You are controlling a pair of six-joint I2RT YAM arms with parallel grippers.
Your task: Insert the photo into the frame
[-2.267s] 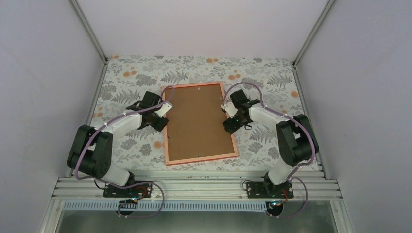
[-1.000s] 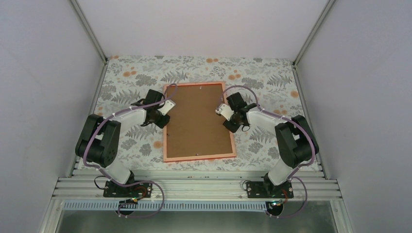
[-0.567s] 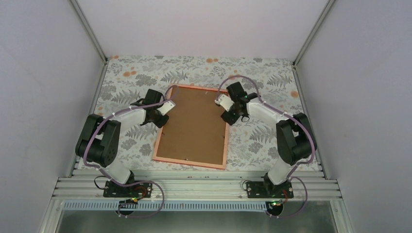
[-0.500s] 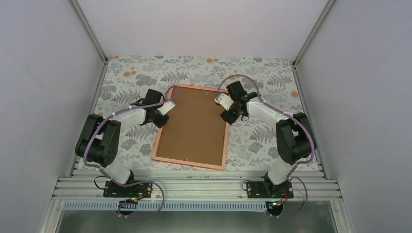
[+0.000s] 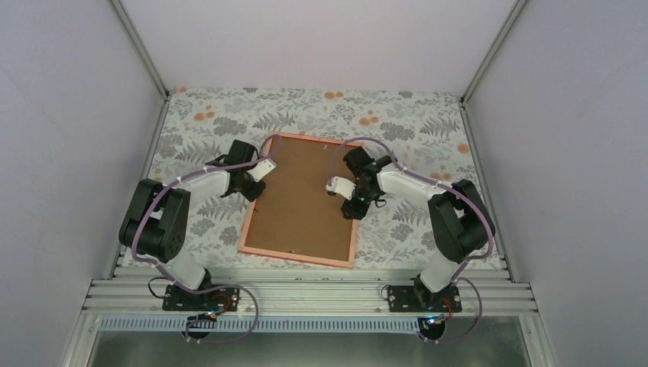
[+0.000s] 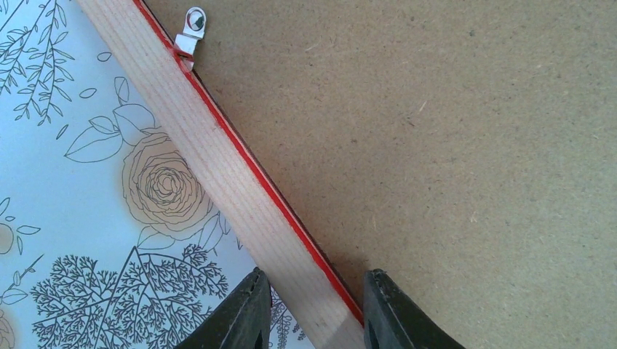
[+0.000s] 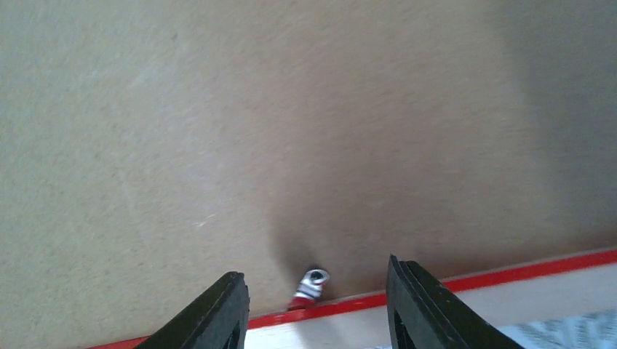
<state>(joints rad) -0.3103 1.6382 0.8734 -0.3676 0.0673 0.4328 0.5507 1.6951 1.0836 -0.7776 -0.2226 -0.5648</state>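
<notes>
My left claw (image 6: 316, 275) stands apart, astride the rail of the one frame (image 6: 240, 196), with open tablecloth (image 6: 73, 182) on its outer side. My right claw (image 7: 316, 275) gapes over the single backing board (image 7: 291, 131), the frame's red edge just behind its tips. I count four clips: one (image 6: 190, 27) ahead of my left claw, one (image 7: 310, 283) between my right fingers, one on each of the frame's other two sides.

No readable text, label or number shows on the frame (image 6: 240, 196) or backing board (image 6: 436, 145).

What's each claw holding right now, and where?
Left claw straddles the left rail of the frame; clamped or not, can't tell. Right claw open over the backing board, holding nothing.
</notes>
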